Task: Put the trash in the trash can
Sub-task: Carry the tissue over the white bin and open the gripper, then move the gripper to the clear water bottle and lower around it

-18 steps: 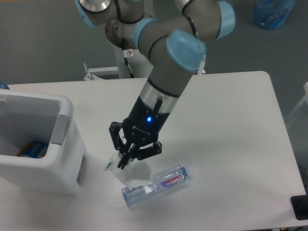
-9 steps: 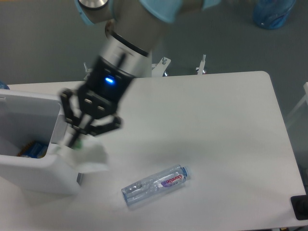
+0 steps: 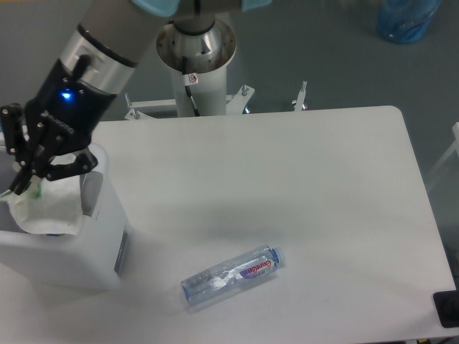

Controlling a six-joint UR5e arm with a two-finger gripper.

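Black two-finger gripper (image 3: pixel 27 180) at left edge pinches crumpled white paper tissue (image 3: pixel 49 208), hanging over large white rectangular plastic bin (image 3: pixel 100 244). Clear plastic bottle with blue cap (image 3: pixel 231 276) lies on white table (image 3: pixel 308 186), lower centre.

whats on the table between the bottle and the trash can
Nothing: in the camera view, only bare white table lies between the bottle and the trash can.

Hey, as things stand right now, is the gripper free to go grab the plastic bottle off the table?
Probably not yet: the gripper is shut on the tissue above the trash can. The bottle itself lies in the open with nothing crowding it.
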